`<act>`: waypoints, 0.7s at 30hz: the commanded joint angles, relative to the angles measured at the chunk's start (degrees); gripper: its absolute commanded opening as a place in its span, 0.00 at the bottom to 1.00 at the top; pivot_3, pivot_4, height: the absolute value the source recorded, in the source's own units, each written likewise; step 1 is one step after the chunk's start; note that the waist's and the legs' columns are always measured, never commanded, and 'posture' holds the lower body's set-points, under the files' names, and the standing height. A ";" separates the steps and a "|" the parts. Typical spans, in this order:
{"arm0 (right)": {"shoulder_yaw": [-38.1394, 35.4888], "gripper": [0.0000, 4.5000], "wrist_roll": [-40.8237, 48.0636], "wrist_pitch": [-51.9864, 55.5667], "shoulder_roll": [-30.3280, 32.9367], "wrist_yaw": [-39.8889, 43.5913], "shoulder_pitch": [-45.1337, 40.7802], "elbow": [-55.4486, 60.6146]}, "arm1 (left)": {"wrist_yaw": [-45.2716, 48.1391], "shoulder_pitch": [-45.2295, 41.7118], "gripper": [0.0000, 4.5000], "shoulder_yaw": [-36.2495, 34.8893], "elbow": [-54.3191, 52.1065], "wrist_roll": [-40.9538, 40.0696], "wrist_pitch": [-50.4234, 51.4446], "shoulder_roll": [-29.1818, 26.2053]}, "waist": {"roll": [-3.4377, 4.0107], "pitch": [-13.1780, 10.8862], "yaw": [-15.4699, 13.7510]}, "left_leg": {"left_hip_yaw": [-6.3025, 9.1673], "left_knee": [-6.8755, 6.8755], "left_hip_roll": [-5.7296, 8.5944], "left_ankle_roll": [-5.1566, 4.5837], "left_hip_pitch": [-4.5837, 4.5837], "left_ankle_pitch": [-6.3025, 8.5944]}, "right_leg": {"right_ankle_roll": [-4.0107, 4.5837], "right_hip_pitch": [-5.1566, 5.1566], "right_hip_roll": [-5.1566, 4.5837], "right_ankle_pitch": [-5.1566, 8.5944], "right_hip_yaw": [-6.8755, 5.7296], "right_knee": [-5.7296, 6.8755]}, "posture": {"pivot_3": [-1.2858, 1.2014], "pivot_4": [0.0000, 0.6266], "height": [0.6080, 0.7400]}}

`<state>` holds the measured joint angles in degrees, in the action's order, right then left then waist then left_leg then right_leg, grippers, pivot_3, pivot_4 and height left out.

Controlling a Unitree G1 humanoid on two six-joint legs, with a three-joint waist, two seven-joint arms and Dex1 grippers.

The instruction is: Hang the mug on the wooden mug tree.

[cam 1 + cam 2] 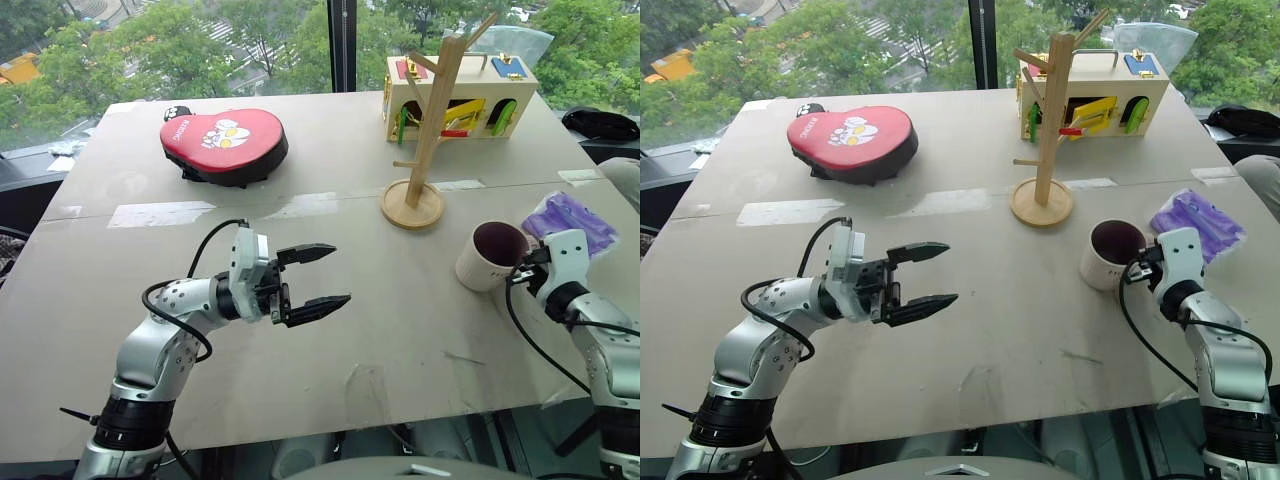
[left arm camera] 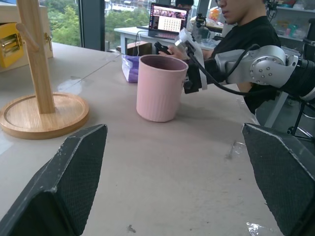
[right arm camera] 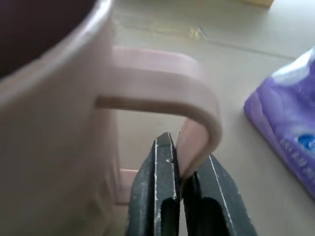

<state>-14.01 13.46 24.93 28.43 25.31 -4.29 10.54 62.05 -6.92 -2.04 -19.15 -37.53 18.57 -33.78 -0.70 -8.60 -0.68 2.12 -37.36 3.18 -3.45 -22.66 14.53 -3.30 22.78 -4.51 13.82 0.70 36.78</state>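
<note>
Mug (image 1: pixel 491 256) sitting upright on the table (image 1: pixel 330 330), near the wooden mug tree (image 1: pixel 430 125) and just beside a purple tissue packet (image 1: pixel 572 221). Right gripper (image 3: pixel 181 172) is pinching the lower part of the loop handle (image 3: pixel 197 113) between its two fingers, jaws clamped tight on it. Left gripper (image 1: pixel 318 280) is hovering wide open and empty, well apart from the mug. Grasp looking made; lift, carry to the tree and hooking the handle over a peg (image 1: pixel 424 63) all remaining.
</note>
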 commanded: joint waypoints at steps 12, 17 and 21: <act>12.58 0.01 0.82 7.82 18.18 18.69 -35.76 -5.43 | -3.71 4.92 1.00 -1.00 -5.58 -0.82 -1.48 2.24 | 0.06 -0.15 1.28 | -0.01 0.02 -0.03 -0.02 -0.08 0.01 | 0.01 0.03 -0.04 0.00 -0.04 -0.09 | 0.52 0.24 1.00; 18.45 0.01 -1.81 6.95 17.73 23.69 -46.47 -13.09 | -4.99 8.64 1.00 -0.97 -8.01 -0.46 -2.98 3.00 | 0.06 -0.19 1.25 | -0.07 0.03 0.01 -0.02 -0.18 0.01 | 0.01 0.13 -0.15 -0.01 -0.01 -0.15 | 0.52 0.24 1.00; 20.74 0.01 -3.59 6.80 16.41 25.06 -50.73 -17.27 | -2.89 10.19 1.00 -3.87 -8.79 -4.36 -6.44 4.85 | 0.05 -0.19 1.22 | -0.07 0.09 0.00 0.04 -0.22 -0.01 | 0.03 0.22 -0.16 -0.01 -0.02 -0.14 | 0.52 0.24 1.00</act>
<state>6.87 10.75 32.49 44.85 49.73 -53.13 -6.03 57.81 3.33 -2.99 -25.84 -39.09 15.02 -29.38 -0.65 -8.79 0.55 2.05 -37.26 3.18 -3.40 -22.90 14.52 -3.26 23.01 -4.68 13.81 0.67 36.65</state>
